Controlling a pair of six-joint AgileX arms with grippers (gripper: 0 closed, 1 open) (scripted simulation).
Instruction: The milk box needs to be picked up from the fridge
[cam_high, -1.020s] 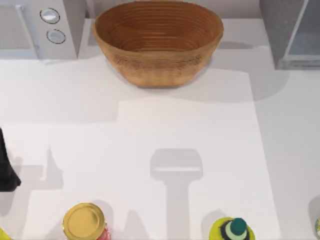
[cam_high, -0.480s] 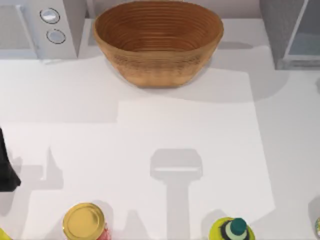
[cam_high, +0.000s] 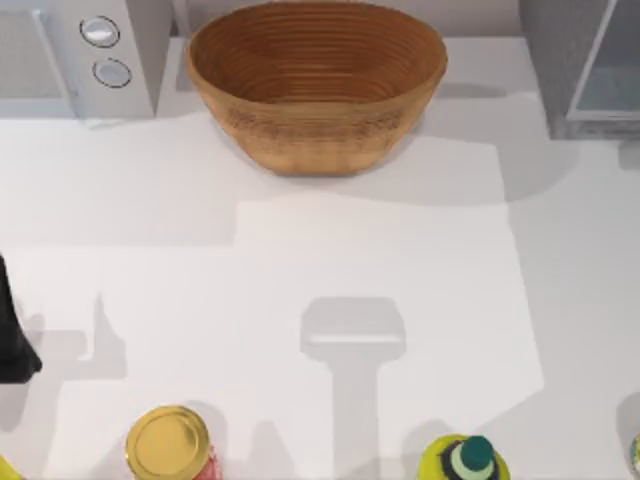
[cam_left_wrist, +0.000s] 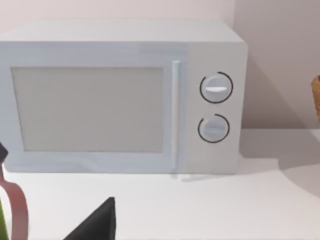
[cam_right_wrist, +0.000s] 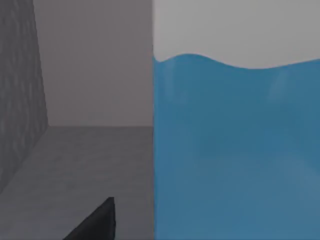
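Observation:
The milk box (cam_right_wrist: 235, 150) stands very close in the right wrist view, with a blue side under a white top. It is inside the fridge (cam_high: 565, 60), whose grey inner walls (cam_right_wrist: 90, 65) surround it. My right gripper (cam_right_wrist: 160, 232) is open right at the box, and one dark fingertip (cam_right_wrist: 97, 220) shows beside the box's edge without touching it. In the top view the fridge's pale glass door (cam_high: 612, 80) stands at the back right corner. My left arm (cam_high: 12, 340) is parked at the table's left edge, its gripper open, one dark fingertip (cam_left_wrist: 97, 220) showing.
A brown woven basket (cam_high: 315, 85) sits at the back middle. A white microwave (cam_high: 80, 55) with two knobs stands at the back left. A gold-lidded red can (cam_high: 168, 445) and a yellow-green bottle (cam_high: 465, 460) stand at the front edge.
The shadow edge on the table's right side has shifted a little. A dark spot at the right edge beside the fridge half a second ago is now a little higher and larger. The left arm has not moved.

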